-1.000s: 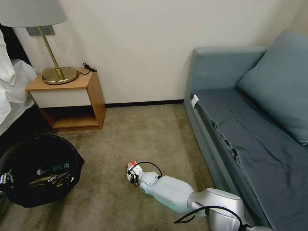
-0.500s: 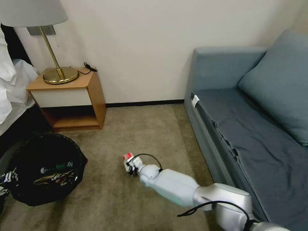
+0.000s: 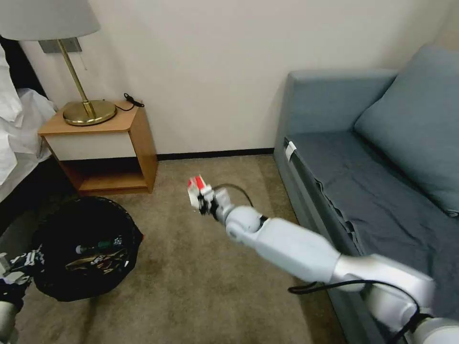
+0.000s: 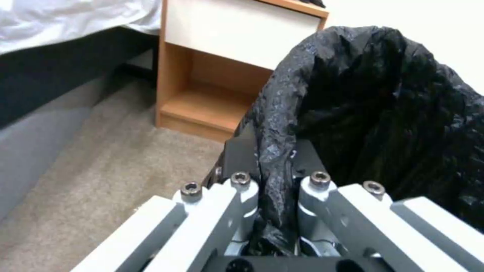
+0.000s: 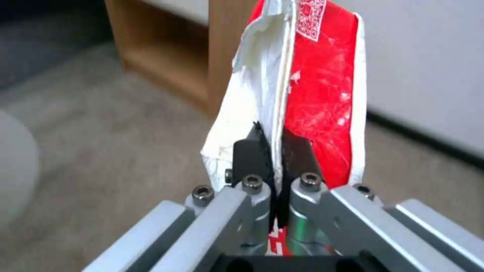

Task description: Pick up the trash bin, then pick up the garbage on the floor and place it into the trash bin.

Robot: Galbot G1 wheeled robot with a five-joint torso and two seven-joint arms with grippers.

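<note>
The right end effector (image 3: 203, 198) is clamped on the crumpled red-and-white packet (image 5: 307, 94), holding it in the air above the beige carpeted floor (image 3: 191, 286), off the front corner of the wooden bedside cabinet (image 3: 103, 143). The left end effector (image 4: 275, 177) is pinched shut on the rim of the low round trash bin lined with a crinkly black plastic bag (image 3: 86, 248), which holds litter and sits near the floor's left edge.
</note>
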